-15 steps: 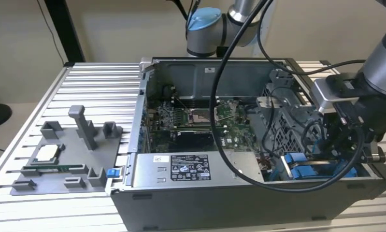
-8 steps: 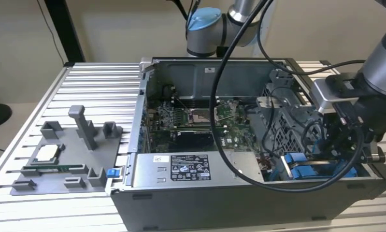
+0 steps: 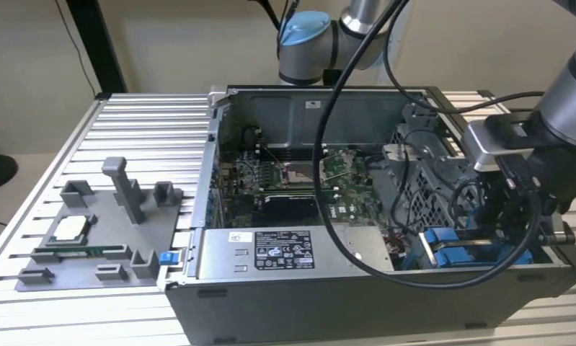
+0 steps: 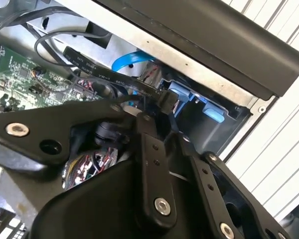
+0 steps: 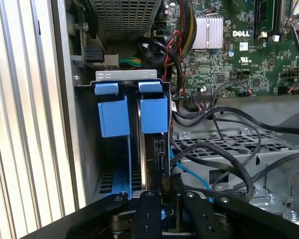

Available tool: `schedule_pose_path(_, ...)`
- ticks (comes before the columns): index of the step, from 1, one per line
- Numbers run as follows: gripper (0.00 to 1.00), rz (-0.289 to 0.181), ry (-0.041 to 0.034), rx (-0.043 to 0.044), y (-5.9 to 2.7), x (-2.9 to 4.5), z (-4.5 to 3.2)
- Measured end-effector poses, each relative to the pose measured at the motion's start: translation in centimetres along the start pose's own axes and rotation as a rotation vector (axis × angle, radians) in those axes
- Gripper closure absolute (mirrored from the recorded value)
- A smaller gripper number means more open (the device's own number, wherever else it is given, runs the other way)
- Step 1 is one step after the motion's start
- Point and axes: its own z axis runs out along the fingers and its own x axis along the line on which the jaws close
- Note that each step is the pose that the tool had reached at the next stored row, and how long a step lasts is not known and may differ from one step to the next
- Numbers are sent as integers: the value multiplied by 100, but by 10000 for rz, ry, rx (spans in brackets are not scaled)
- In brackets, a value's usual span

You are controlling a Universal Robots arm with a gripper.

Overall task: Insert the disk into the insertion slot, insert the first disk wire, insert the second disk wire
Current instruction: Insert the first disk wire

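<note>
**Blue-framed disk [image 5: 153, 115] is tucked in**

Blue plastic wraps the thin grey disk, which stands on edge inside the insertion slot [image 5: 84, 149]. The fingers [image 4: 150, 144] are narrow, pinching the plug of a black wire [image 4: 109, 74] right by the disk.

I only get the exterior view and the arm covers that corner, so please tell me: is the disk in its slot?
Observer: Yes, in the first wrist view the disk sits inside the slot.
Operator: And what's being held right now?
Observer: In the second wrist view the gripper pinches the plug of a flat black wire.
Operator: Is the plug in the disk?
Observer: I cannot tell; the first wrist view shows it right at the disk's edge.
</note>
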Motion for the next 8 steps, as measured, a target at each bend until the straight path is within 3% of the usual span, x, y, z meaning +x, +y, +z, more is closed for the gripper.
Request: schedule_pose_path(8, 0, 3, 15, -26, -6, -9, -71)
